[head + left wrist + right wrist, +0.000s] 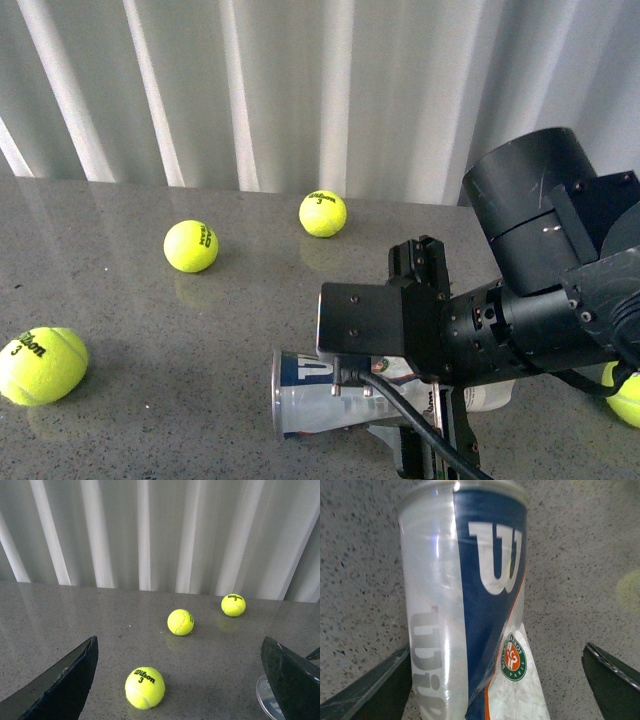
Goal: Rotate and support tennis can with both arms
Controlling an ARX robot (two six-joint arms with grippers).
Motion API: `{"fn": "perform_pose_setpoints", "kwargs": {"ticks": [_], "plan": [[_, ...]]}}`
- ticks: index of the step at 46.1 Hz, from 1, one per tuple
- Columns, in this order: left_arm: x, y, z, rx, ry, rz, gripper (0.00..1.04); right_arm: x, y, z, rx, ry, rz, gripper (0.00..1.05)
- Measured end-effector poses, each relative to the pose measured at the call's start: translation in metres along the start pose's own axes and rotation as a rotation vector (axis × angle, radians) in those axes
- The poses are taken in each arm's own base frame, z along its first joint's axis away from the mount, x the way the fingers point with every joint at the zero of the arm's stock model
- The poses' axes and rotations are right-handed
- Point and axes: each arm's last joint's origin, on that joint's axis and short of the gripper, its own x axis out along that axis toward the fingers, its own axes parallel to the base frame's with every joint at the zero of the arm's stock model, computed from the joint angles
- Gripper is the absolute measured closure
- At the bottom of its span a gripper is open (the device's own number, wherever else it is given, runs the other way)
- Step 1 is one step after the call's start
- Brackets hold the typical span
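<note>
Between the wide-spread jaws of the right gripper [497,649] lies the tennis can [470,605], on its side on the grey speckled table [360,580]. One finger sits just beside it and the other stands apart, so nothing is gripped. The left gripper [179,642] is likewise spread wide and empty, and the can's metal rim [261,695] peeks in just beside one of its fingers.

The task looks barely begun. The right jaws straddle the can but have not closed on it — grasping, turning and bracing with the other arm all remain.

Count: one can, two grippers, and four yellow tennis balls [190,246] — three in the open beyond the left gripper, a fourth half hidden behind the right arm [540,230].
</note>
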Motion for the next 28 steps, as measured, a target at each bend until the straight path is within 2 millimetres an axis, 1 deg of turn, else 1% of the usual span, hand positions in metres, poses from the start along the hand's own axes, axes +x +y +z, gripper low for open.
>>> {"fn": "perform_pose_setpoints", "kwargs": {"ticks": [1,3,6,12,13,18,20,22,24,26,27,28], "plan": [[0.000,0.000,0.000,0.000,0.000,0.000,0.07,-0.003,-0.001,0.002,0.017,-0.011,-0.003,0.05],[0.000,0.000,0.000,0.000,0.000,0.000,0.07,-0.008,-0.002,0.005,0.038,-0.026,-0.007,0.08],[0.000,0.000,0.000,0.000,0.000,0.000,0.07,-0.016,-0.002,0.010,0.086,-0.053,0.000,0.07],[0.000,0.000,0.000,0.000,0.000,0.000,0.07,-0.039,-0.007,0.025,0.242,-0.139,0.020,0.07],[0.000,0.000,0.000,0.000,0.000,0.000,0.07,-0.040,-0.007,0.026,0.250,-0.144,0.018,0.07],[0.000,0.000,0.000,0.000,0.000,0.000,0.07,-0.067,-0.021,0.040,0.405,-0.237,-0.056,0.07],[0.000,0.000,0.000,0.000,0.000,0.000,0.07,-0.076,-0.026,0.043,0.446,-0.258,-0.097,0.07],[0.000,0.000,0.000,0.000,0.000,0.000,0.07,-0.091,-0.033,0.045,0.569,-0.269,-0.193,0.07],[0.000,0.000,0.000,0.000,0.000,0.000,0.07,-0.105,-0.038,0.043,0.707,-0.261,-0.298,0.07],[0.000,0.000,0.000,0.000,0.000,0.000,0.07,-0.117,-0.039,0.036,0.866,-0.233,-0.396,0.07],[0.000,0.000,0.000,0.000,0.000,0.000,0.07,-0.124,-0.037,0.029,0.966,-0.201,-0.469,0.07],[0.000,0.000,0.000,0.000,0.000,0.000,0.07,-0.127,-0.035,0.025,1.022,-0.185,-0.507,0.07]]}}
